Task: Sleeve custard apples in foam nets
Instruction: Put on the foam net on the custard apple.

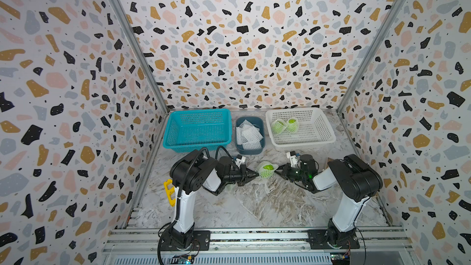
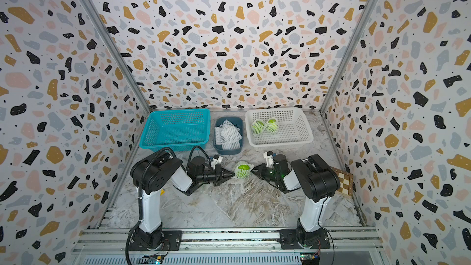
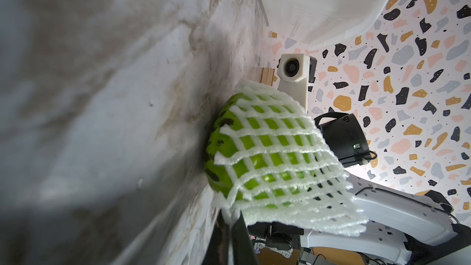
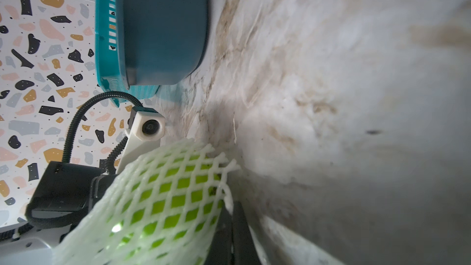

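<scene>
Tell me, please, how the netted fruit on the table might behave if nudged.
Being round, the fruit would probably roll. Its foam net looks soft and floppy, likely slowing that, yet might slip off the bare end.

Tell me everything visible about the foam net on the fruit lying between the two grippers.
The foam net is a white, soft-looking mesh with diamond holes, stretched over the custard apple, which lies on the marble table. It covers most of the fruit, leaving part of the green skin bare. The left gripper and right gripper, both shut, pinch its opposite edges.
</scene>
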Controlling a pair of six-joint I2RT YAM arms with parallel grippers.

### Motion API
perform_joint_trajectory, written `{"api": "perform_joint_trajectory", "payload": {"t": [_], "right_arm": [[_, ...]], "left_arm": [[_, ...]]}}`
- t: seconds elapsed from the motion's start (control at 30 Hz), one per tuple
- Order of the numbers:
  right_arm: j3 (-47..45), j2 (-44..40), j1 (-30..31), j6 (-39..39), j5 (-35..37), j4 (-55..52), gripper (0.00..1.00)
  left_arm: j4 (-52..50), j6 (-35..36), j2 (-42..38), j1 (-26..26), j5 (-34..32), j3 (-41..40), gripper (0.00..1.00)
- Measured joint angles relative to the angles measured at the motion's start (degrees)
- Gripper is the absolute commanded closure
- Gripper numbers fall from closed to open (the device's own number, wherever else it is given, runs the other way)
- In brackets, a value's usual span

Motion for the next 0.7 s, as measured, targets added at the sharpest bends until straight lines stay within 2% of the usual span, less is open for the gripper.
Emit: {"api": "perform_joint_trajectory", "payload": {"t": [0.23, 0.4, 0.63, 0.7], "right_arm": [[1.27, -1.09, 1.20, -2.84, 2.32, -4.31, 1.00], [1.92, -1.25, 1.51, -3.87, 2.99, -5.46, 0.99], [2.32, -3.26, 1.51, -5.49, 4.66, -8.72, 0.80], [2.51, -3.72, 1.51, -5.92, 5.01, -9.49, 0.77]], "left_arm": [[-8.83, 4.31, -3.04, 0.00, -1.57, 0.59, 1.00], [-11.32, 5.60, -3.56, 0.00, -2.49, 1.27, 1.00], [-11.96, 5.79, -3.65, -0.02, -2.80, 1.53, 0.89], [-12.17, 5.88, -3.74, -0.02, -2.99, 1.55, 0.86]]}}
